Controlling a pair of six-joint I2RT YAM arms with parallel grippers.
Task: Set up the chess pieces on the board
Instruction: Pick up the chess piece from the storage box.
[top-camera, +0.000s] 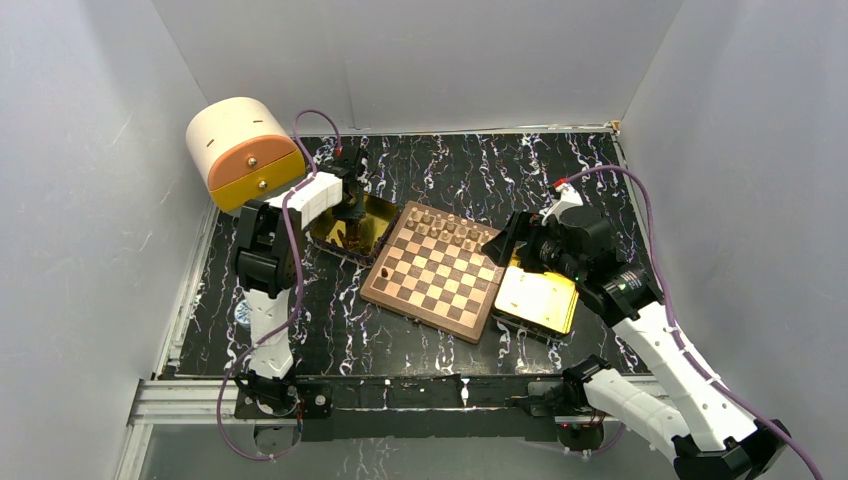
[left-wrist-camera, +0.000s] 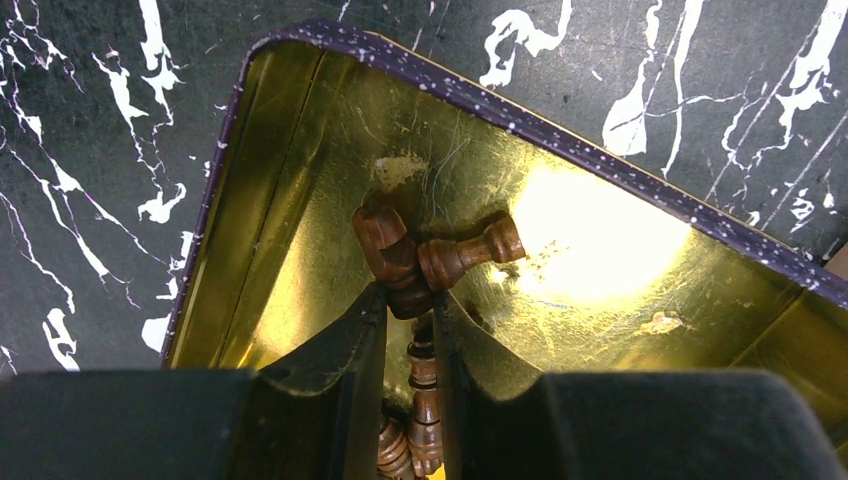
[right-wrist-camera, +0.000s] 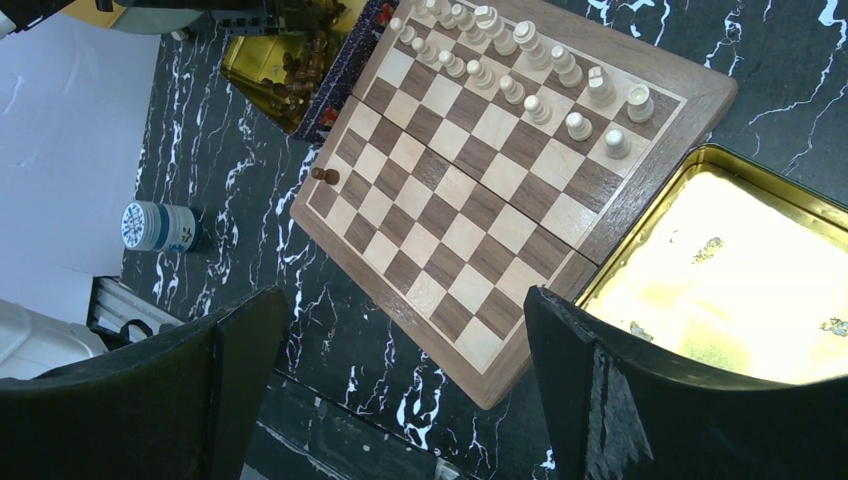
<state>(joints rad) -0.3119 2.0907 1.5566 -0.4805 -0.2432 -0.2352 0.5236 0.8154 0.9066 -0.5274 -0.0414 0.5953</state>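
The board (top-camera: 435, 270) (right-wrist-camera: 470, 200) lies at the table's middle, with light chess pieces (top-camera: 445, 225) (right-wrist-camera: 520, 70) in rows along its far side. One dark piece (top-camera: 386, 271) (right-wrist-camera: 325, 175) stands at its left edge. My left gripper (top-camera: 350, 228) (left-wrist-camera: 410, 297) reaches down into the left gold tray (top-camera: 378, 212) (left-wrist-camera: 250, 200). Its jaws are drawn narrow on a dark brown piece (left-wrist-camera: 410, 302) at the fingertips, among other dark pieces (left-wrist-camera: 470, 252). My right gripper (top-camera: 515, 245) (right-wrist-camera: 400, 300) hovers open and holds nothing, above the board's right edge.
A second gold tray (top-camera: 540, 300) (right-wrist-camera: 720, 260) sits against the board's right side, with no pieces showing in it. A cream and orange drawer box (top-camera: 240, 150) stands at the back left. A small blue-and-white jar (top-camera: 245, 315) (right-wrist-camera: 160, 225) is left of the board.
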